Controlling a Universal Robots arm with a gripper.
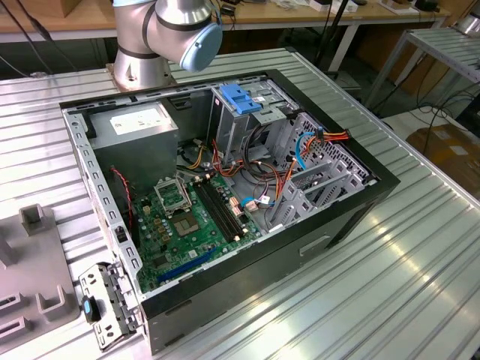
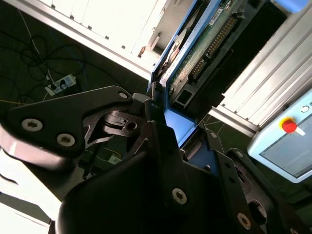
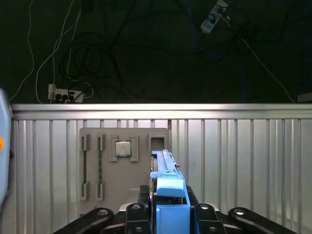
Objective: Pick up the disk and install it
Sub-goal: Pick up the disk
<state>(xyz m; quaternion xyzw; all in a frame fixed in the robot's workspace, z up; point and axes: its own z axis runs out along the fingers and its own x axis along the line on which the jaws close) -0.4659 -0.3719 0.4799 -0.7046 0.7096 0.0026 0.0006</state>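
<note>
- My claw (image 3: 168, 213) is closed on the disk (image 3: 166, 175). In both wrist views a black finger sits on each side of it, pressing on the blue side rails (image 2: 171, 124).
- The disk is off the desk (image 3: 243, 161) and carried on edge. In the first wrist view it stands out from the claw in front of a grey fixture plate (image 3: 97, 165) that holds a processor chip (image 3: 123, 148).
- In the second wrist view its green circuit board (image 2: 204, 48) and a row of connector pins face the camera, bare and unprotected.
- I judge it stiff and fairly dense for its size: a metal body that won't flex, but won't forgive a knock either.
- The plastic rails look smooth, so I'd expect some slip if the squeeze is light. They are the right place to hold, since they keep the fingers clear of the board and pins.
- In the exterior view the open computer case (image 1: 352, 202) lies on the desk. Its metal cage with the blue cap (image 1: 240, 101) is at the far side, with loose cables close beside it.
</note>
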